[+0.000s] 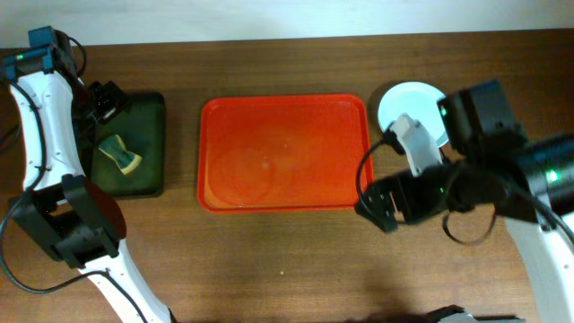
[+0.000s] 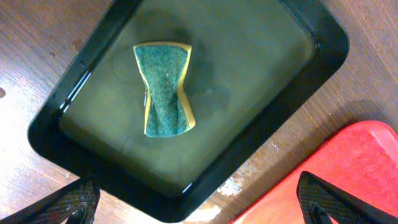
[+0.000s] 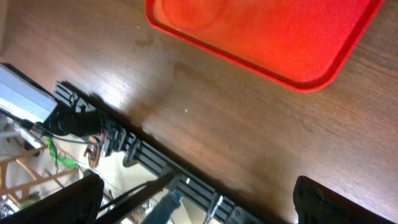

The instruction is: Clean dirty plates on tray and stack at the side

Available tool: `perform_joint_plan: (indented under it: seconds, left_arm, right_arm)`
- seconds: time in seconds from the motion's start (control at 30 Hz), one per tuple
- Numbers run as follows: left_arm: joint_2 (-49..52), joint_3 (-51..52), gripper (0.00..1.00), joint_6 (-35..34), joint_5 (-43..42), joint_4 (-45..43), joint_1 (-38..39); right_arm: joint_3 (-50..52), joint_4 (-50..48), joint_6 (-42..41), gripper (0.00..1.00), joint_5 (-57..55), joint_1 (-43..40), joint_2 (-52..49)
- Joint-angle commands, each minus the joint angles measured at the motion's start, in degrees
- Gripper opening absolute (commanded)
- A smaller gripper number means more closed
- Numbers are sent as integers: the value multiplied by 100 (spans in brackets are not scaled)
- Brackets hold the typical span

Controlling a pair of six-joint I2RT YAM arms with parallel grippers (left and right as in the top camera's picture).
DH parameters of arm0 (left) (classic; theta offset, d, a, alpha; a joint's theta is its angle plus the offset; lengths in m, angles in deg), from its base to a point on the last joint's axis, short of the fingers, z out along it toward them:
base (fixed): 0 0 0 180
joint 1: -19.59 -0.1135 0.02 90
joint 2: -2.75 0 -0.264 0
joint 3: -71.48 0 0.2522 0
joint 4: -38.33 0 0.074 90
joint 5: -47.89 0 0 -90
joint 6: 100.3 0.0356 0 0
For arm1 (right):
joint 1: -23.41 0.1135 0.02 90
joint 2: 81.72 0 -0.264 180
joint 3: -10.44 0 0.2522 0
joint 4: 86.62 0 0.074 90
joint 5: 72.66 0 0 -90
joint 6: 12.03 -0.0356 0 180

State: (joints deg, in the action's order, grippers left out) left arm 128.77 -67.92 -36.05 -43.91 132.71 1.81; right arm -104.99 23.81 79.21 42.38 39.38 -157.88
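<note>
Now: left hand [image 2: 199, 202] spread wide, hanging over the black tray [image 2: 329, 46], where a green-and-yellow sponge [image 2: 163, 89] lies. Right hand [image 3: 205, 202] likewise spread, above the table [image 3: 249, 124] near the red tray [image 1: 282, 152]. Plates [image 1: 408, 103] sit just beside the red tray's far right corner, partly hidden by the right arm; count unclear.

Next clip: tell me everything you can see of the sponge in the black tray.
The sponge is waisted like an hourglass, with a dark green scouring face up and yellow foam showing at its edges. It looks soft and worn. It lies flat near the middle of the small black tray, whose floor looks olive and possibly wet, left of the red-orange tray in the overhead view. Nothing else touches it; the left claw hangs open above, clear of it.
</note>
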Motion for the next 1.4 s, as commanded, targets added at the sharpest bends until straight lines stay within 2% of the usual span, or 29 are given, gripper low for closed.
perform_joint_plan:
  seconds: [0.0,0.13,0.2,0.27,0.53,0.67,1.0,1.1,1.23,1.37]
  left_arm:
    - [-11,-61,99,35,-57,4,-39]
    - [-11,-61,99,35,-57,4,-39]
    - [-11,-61,99,35,-57,4,-39]
    - [-11,-61,100,35,-57,4,-39]
    - [-11,-61,99,35,-57,4,-39]
    - [-11,-61,100,35,-57,4,-39]
    - [-11,-61,99,35,-57,4,-39]
    - [-11,-61,100,35,-57,4,-39]
    - [-11,-61,100,35,-57,4,-39]
    - [-11,-61,99,35,-57,4,-39]
  right_arm:
    - [1211,-251,-332,99,-68,48,964]
    - [3056,-1985,-476,98,-131,22,2271]
    - [4203,-3206,-560,98,-131,-286,3405]
    - [4903,-3807,-850,99,-133,-619,4146]
    - [7536,-5578,-907,99,-627,-1434,6787]
    - [8332,-6236,-905,98,-737,-1497,7606]
    - [10135,-9401,-907,98,-828,-1486,7597]
    - [10135,-9414,-929,99,-1043,-1486,7597]
    - [10135,-9412,-925,99,-2046,-1469,7597]
    - [10135,-9215,-734,99,-2507,-1471,7597]
